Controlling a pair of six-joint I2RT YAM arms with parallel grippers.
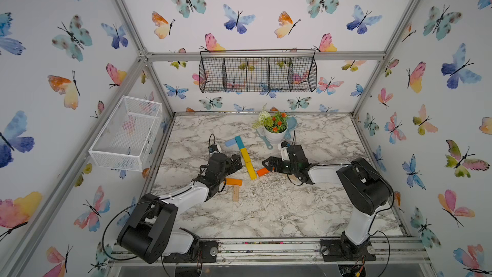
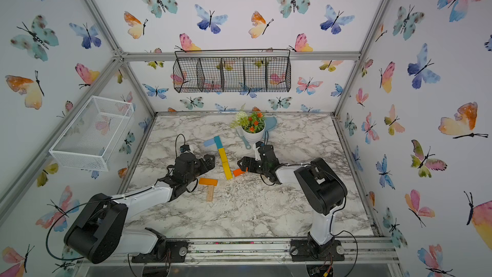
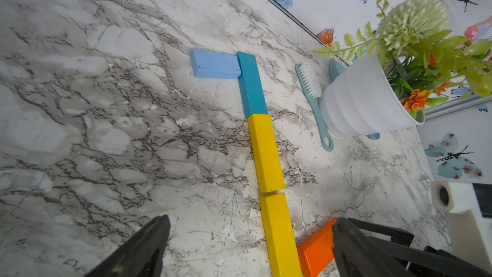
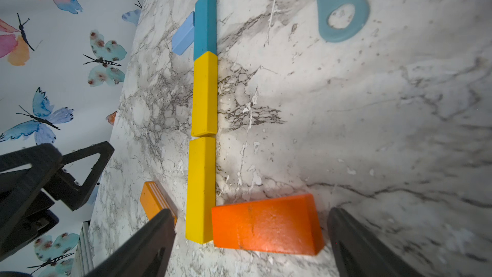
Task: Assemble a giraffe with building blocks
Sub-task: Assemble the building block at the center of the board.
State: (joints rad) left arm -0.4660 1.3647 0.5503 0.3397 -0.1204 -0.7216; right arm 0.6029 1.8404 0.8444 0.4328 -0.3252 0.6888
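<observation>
The white pot [image 1: 275, 136] at the back of the table [image 1: 266, 209] holds a plant [image 1: 277, 123]; a brush [image 1: 265, 140] lies just beside it. Through the white basket [image 1: 114, 161] on the left wall and the black basket [image 1: 257, 75] on the back wall we make out only wallpaper.

The giraffe [image 2: 223, 155] lies flat mid-table, part built. Its neck is a teal bar [image 1: 239, 142] and two yellow bars [image 1: 245, 155] laid end to end. The long axis runs from back to front, slanting slightly right toward the front. The light-blue bar [image 1: 230, 142] sits crosswise at the teal bar's far end, pointing left. An orange bar [image 4: 266, 225] butts against the near yellow end, pointing right.

Our right gripper [image 4: 250, 211] is spread wide around that orange bar without gripping it. Our left gripper [image 3: 251, 218] gapes too, holding nothing, beside the neck. A second orange bar [image 1: 234, 181] and a wood bar [image 1: 236, 192] lie loose by the left arm.
</observation>
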